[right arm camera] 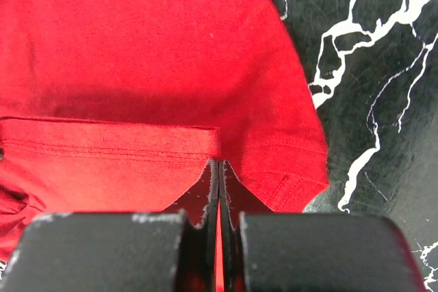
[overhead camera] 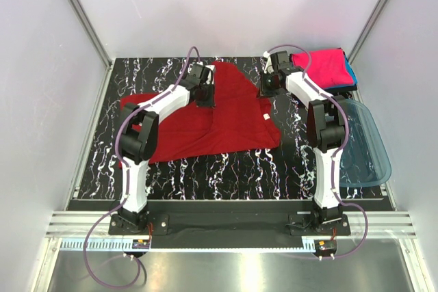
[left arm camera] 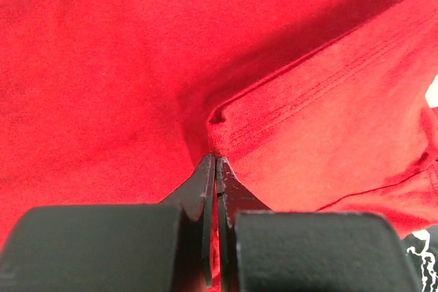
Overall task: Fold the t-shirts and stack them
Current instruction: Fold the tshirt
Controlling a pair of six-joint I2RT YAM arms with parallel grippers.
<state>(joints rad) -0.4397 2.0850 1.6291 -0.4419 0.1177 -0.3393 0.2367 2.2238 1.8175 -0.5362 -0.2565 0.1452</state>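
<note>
A dark red t-shirt [overhead camera: 219,117] lies partly folded across the black marbled table [overhead camera: 274,169]. My left gripper [overhead camera: 205,94] is over the shirt's back middle, and my right gripper [overhead camera: 267,87] is at its back right edge. In the left wrist view the left gripper [left arm camera: 216,161] is shut on a stitched hem fold of the red t-shirt [left arm camera: 102,66], with red cloth showing between the jaws. The right gripper [right arm camera: 219,163] is likewise shut on a hem corner of the red t-shirt [right arm camera: 150,39]. A small white neck label [overhead camera: 265,117] shows near the shirt's right side.
A folded pink t-shirt [overhead camera: 327,65] rests on a teal-blue one [overhead camera: 350,72] at the back right corner. A translucent blue plastic tub [overhead camera: 366,145] sits at the table's right edge. White walls with metal rails close in the table on three sides.
</note>
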